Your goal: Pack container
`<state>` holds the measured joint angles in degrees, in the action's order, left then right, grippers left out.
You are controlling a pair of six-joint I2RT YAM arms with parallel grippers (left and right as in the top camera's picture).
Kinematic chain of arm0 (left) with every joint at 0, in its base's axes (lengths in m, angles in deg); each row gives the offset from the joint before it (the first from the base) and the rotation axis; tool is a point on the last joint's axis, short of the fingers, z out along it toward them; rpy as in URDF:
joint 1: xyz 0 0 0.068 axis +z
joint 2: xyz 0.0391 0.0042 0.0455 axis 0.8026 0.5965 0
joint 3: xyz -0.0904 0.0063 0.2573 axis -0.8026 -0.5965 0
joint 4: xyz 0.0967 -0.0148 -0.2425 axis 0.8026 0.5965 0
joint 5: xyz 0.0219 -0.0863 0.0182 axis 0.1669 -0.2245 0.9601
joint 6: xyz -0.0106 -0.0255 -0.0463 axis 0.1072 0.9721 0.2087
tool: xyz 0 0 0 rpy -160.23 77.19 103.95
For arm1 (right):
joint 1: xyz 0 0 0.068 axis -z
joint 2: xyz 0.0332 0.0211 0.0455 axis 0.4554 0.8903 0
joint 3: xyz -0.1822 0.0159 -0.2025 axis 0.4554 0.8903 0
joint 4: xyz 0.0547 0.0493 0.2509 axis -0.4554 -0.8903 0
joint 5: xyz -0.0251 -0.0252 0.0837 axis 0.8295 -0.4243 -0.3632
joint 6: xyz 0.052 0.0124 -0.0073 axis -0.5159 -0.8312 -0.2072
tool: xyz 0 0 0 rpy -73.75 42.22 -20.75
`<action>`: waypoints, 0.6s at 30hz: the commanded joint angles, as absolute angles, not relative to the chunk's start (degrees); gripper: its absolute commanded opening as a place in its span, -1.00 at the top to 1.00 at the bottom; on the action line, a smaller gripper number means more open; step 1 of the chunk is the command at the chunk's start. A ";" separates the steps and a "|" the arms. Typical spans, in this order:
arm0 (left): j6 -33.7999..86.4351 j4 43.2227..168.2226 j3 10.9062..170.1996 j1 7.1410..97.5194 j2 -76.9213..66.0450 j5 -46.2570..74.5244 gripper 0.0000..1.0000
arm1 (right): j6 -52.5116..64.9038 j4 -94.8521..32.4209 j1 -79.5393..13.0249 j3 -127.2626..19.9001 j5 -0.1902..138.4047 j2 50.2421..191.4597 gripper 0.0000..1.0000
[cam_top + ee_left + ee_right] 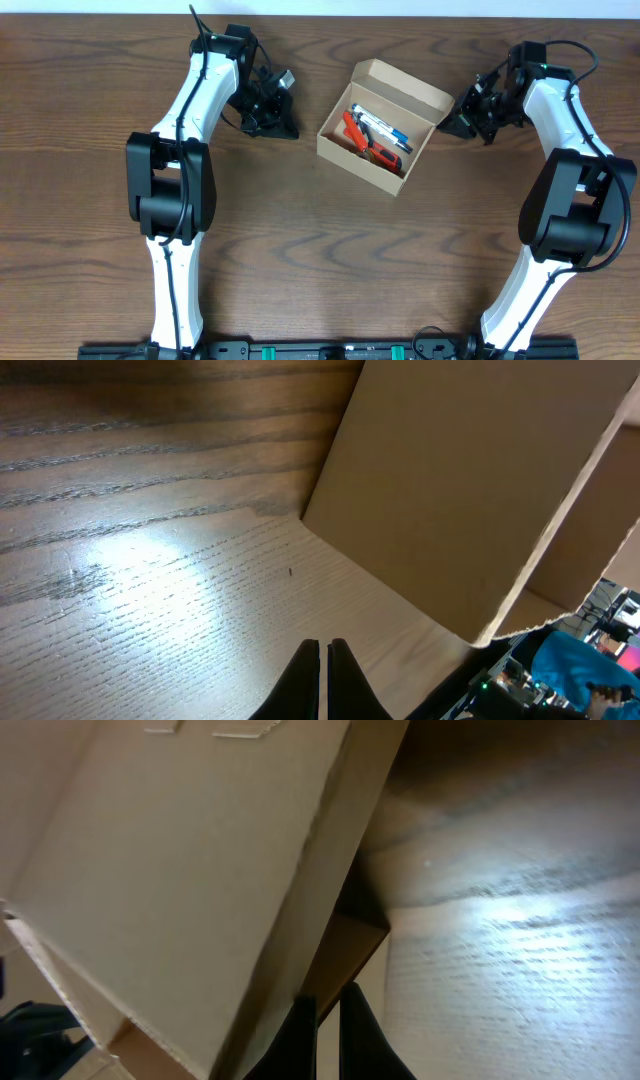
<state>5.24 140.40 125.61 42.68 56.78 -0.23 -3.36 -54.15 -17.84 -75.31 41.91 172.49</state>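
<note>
Black fingertips point(307, 672) of the left tool point(323, 678) fill the bottom of its wrist view, pressed almost together with only a hairline between them and nothing in their hold. Just ahead and to the right of that tool rises a plain cardboard wall of the container point(450, 490), standing on the wooden desk point(150, 560).

On the other side, the right tool point(327, 1025) has its fingers point(303, 1030) slightly parted, a narrow slit between them, gripping nothing. Cardboard looms close ahead and to its left.

From overhead the container point(360, 165) sits on the desk between the two tools, the left tool point(275, 115) near one side and the right tool point(465, 118) just beside its raised flap lid point(405, 85). Red-orange pliers, a red-orange utility knife and white-and-blue pens point(375, 135) lie inside the container.
</note>
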 commanded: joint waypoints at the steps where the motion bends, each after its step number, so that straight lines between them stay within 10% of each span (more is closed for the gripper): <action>1: 3.93 140.99 126.29 42.92 57.28 -0.03 0.88 | -2.77 -52.69 -17.79 -76.58 36.99 172.71 0.95; 18: 2.46 141.78 126.29 42.92 57.28 0.19 0.88 | -2.79 -45.39 -18.93 -76.55 27.37 172.71 0.94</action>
